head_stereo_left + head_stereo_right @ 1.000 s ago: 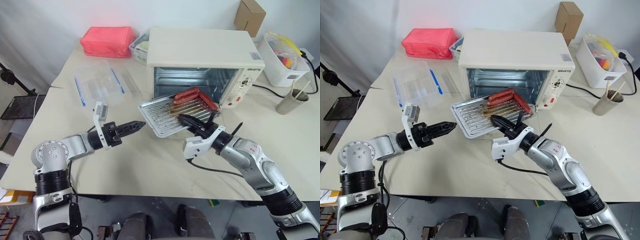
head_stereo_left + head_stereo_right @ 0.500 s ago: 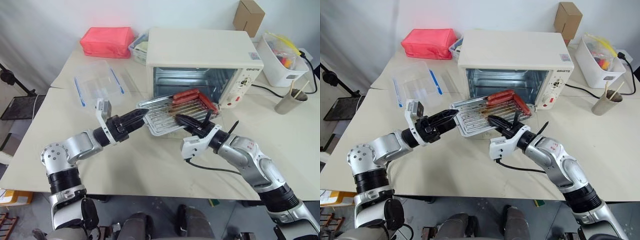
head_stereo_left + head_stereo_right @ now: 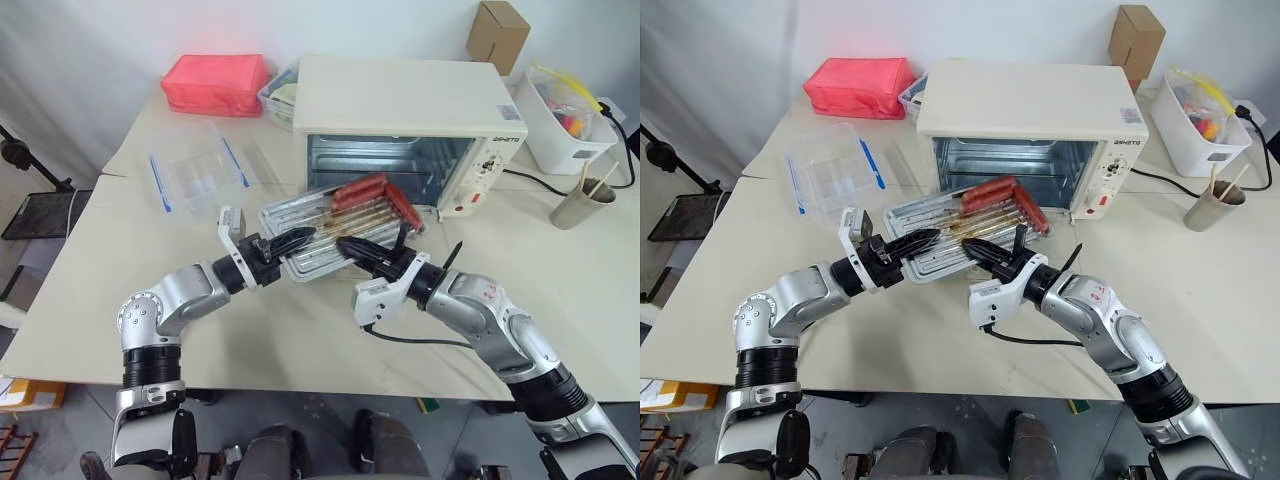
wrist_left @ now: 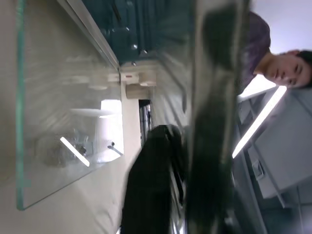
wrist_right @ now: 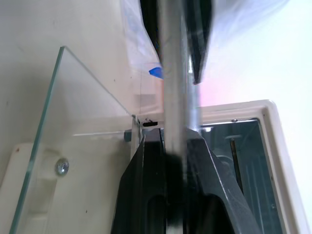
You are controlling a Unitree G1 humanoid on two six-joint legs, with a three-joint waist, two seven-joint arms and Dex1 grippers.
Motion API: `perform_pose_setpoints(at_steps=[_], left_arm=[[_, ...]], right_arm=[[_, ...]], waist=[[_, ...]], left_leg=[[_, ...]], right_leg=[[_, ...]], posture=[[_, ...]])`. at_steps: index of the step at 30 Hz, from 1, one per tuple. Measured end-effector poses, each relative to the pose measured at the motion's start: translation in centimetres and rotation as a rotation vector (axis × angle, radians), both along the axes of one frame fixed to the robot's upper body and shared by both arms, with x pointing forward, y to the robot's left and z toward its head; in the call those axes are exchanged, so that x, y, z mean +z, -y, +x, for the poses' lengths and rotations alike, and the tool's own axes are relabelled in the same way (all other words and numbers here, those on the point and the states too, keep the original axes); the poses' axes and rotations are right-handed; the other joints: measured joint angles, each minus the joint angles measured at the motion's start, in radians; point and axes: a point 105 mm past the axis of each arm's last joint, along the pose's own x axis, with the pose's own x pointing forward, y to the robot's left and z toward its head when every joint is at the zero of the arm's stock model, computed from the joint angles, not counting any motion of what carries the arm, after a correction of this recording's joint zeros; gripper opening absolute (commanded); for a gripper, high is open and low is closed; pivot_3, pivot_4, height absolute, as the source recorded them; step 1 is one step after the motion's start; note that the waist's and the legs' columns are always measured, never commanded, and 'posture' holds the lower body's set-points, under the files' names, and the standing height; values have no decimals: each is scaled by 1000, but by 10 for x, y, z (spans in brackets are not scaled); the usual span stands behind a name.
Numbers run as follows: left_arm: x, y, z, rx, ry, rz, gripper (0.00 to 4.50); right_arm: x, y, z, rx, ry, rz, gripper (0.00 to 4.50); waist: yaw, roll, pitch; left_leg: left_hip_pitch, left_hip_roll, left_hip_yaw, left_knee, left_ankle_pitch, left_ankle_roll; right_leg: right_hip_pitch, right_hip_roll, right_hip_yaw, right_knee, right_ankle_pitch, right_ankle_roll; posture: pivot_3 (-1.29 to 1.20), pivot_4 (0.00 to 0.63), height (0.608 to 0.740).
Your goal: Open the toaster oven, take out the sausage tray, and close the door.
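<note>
Both grippers are clamped on the one sausage tray (image 3: 330,235): the left gripper (image 3: 296,240) pinches its left rim, the right gripper (image 3: 362,249) its near edge. One toaster oven (image 3: 405,115) stands behind on the table (image 3: 120,240), door (image 5: 78,122) folded down. The tray hangs just before the opening, carrying about three sausages (image 3: 375,195).

Both arms reach forward and inward, forearms roughly level, so the two grippers nearly meet in front of the body. The left gripper (image 3: 292,243) is clamped on the near left edge of the sausage tray (image 3: 310,222). The right gripper (image 3: 362,249) pinches the tray's near right rim between its fingers.
</note>
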Motion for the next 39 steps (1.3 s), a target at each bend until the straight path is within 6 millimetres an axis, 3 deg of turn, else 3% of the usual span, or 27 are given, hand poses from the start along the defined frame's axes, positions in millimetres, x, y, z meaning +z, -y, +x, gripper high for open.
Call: perform_pose_setpoints(at_steps=[2,5,13,20,23,28,32,36,39], left_arm=[[0,1,1,9,-10,-21,34],[-2,3,2,17,-32,-22,0],[-7,3,5,46,-76,-24,0],[-19,-23,-2,89,-86,-4,0],[-21,-45,-15,88,-38,4,0],[-22,-81,-35,137,17,-11,0],[-32,-101,-55,176,11,-5,0],[-45,-118,-72,248,-12,-35,0],[-53,-128,-82,318,-34,-43,0]], right_arm=[[1,-1,0,9,-15,14,439],[1,-2,-1,24,-47,47,1062],[1,-2,-5,46,-40,42,3523],[8,18,-32,131,-100,151,3523],[6,47,-40,113,-198,218,2959],[3,87,-42,60,-333,280,1392],[-15,124,-38,-3,-549,382,17],[-31,166,-26,-125,-702,527,17],[-52,186,-20,-178,-804,546,17]], waist=[[0,-1,0],[-1,-1,0],[0,-1,-1],[0,-1,-1],[0,-1,-1],[0,-1,0],[-1,-2,0],[1,-2,0],[-2,-2,0]], left_leg=[[0,0,0,0,0,0],[0,0,0,0,0,0],[0,0,0,0,0,0],[0,1,0,-1,0,0],[0,1,1,-1,0,0],[5,2,2,-1,0,0],[15,4,1,-5,-1,-2],[15,4,0,-5,-2,-2],[15,4,0,-5,-2,-3]], right_leg=[[0,0,0,0,0,0],[0,1,0,0,0,0],[0,1,0,0,0,0],[0,2,0,-1,0,0],[0,2,0,-1,0,0],[4,2,2,-3,-1,-1],[16,4,2,-9,-1,-2],[16,-4,2,-9,-1,-2],[16,-5,2,-9,-1,-2]], posture=[[0,150,740],[0,150,740],[0,150,740],[0,150,740],[0,150,740],[0,150,740],[0,150,740],[0,150,740],[0,150,740]])
